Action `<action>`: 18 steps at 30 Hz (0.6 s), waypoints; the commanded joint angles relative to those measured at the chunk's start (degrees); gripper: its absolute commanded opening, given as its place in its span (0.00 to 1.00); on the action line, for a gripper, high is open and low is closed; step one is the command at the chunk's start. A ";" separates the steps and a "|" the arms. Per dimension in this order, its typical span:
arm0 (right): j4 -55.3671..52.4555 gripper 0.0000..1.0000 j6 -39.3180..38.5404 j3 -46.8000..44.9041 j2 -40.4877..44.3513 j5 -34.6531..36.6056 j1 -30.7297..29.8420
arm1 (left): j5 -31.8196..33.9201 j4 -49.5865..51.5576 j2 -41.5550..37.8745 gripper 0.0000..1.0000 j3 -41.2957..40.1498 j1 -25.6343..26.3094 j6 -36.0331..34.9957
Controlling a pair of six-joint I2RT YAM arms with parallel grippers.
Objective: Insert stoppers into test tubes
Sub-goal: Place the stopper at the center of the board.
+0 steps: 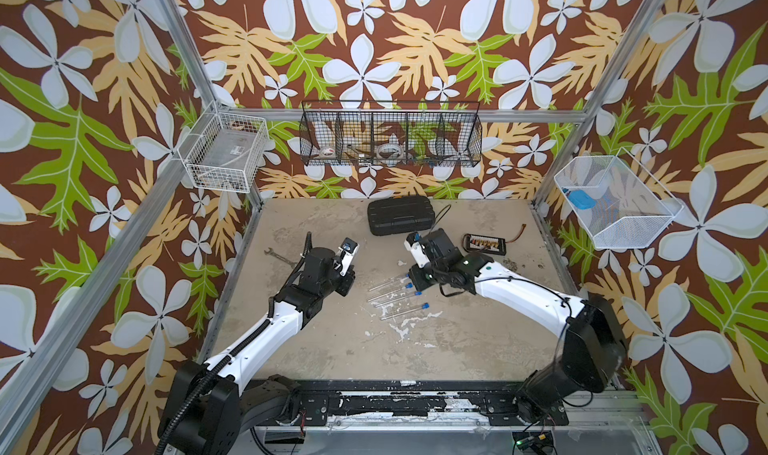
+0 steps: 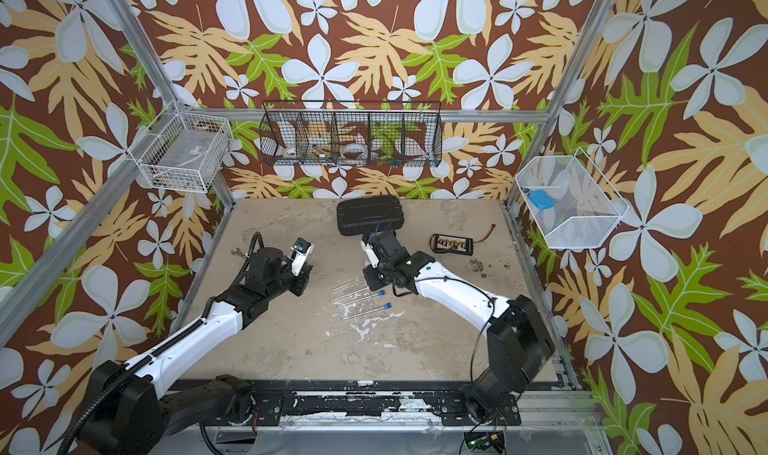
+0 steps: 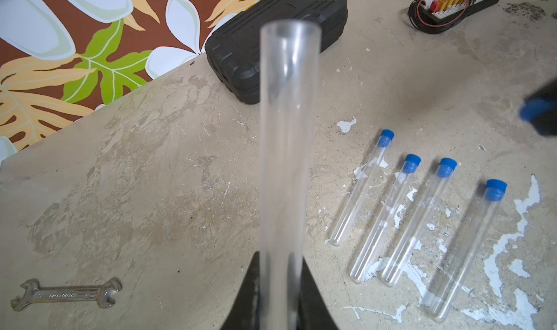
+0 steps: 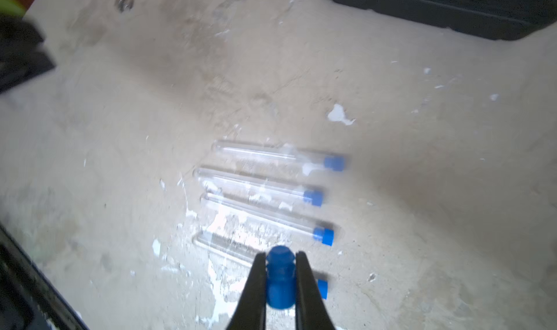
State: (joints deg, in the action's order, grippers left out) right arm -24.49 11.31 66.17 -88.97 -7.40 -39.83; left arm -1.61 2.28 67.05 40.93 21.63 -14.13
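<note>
- Right gripper pinches a loose blue stopper between its black fingers, above the table and near the capped ends of the lying row.
- Our left gripper is pressed onto a bare test tube. The tube's open rim juts out ahead of the fingers, with no plug in it.
- Four more tubes lie side by side at the centre of the frame in both top views. Each has a blue plug in its right-hand end.
- We see the left wrist just left of that row, while the right wrist overlaps the row's right ends.
- Open tabletop runs from the row down to the front rail, filling the lower middle of the frame.
- At upper centre a black case sits near the table's back edge.
- A wrench lies near the left edge, partly behind the left arm.
- A connector board lies right of the right wrist, toward the right edge.
</note>
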 commanded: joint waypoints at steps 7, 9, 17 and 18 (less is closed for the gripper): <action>7.34 0.08 -30.41 -19.97 11.19 -5.93 -6.97 | -1.73 -1.42 -0.43 0.00 -0.49 -0.09 0.07; 7.79 0.09 -32.52 -21.16 10.08 -5.79 -7.56 | -1.60 -1.63 -0.33 0.00 -0.50 -0.09 -0.01; 6.91 0.10 -38.33 -18.89 0.66 -3.99 -8.66 | -0.94 -1.52 -0.69 0.00 -0.84 -0.09 -1.07; 6.78 0.11 -38.46 -18.32 -0.42 -4.06 -8.60 | -0.94 -1.50 -0.82 0.00 -0.93 -0.09 -1.16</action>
State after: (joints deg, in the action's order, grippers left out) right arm -18.06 -24.21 46.63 -87.61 -12.01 -48.40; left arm -3.01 2.09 66.63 40.27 21.63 -15.05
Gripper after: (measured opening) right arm 0.129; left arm 0.174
